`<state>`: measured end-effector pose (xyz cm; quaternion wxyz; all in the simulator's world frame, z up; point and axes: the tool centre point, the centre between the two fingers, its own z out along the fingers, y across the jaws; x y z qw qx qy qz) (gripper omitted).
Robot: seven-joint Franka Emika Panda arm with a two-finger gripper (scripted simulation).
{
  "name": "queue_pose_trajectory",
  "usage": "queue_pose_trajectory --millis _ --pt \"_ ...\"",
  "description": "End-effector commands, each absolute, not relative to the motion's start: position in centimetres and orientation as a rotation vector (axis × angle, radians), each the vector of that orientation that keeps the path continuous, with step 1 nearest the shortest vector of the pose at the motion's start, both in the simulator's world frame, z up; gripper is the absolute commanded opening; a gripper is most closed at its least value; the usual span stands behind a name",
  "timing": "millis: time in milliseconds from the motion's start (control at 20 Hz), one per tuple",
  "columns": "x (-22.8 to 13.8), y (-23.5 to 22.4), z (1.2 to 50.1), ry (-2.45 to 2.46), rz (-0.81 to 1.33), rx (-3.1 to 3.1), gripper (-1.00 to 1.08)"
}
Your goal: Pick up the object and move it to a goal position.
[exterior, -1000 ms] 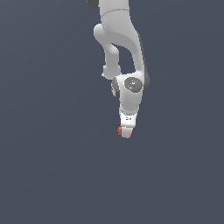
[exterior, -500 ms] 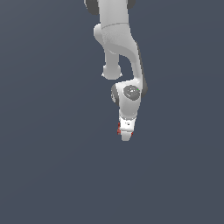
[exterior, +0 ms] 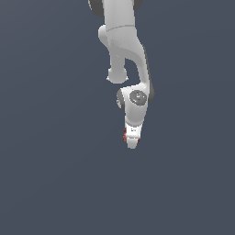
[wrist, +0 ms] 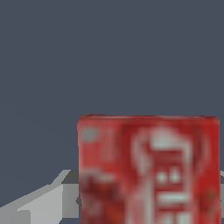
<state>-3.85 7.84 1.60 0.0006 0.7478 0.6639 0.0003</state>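
Arm has edged slightly lower in the exterior view, tool (exterior: 132,143) pointing down, clamped on red box (wrist: 148,168); its long axis unclear.

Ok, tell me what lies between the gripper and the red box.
Nothing shows between them: in the wrist view the red box sits right against a gripper finger.

red box (wrist: 148,170) print blurred, cut off at wrist frame edge, mostly hidden between the jaws in exterior view, gripper (exterior: 132,143) opening indiscernible
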Motion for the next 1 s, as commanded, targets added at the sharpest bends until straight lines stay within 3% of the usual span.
queue_pose_trajectory --millis 0,500,950 --pt "-3.9 7.9 1.5 2.086 -0.001 2.349 -1.00" --pt "-3.7 7.2 3.5 2.086 0.001 2.348 -1.00" --pt "-3.0 4.7 10.1 2.088 0.000 2.346 -1.00"
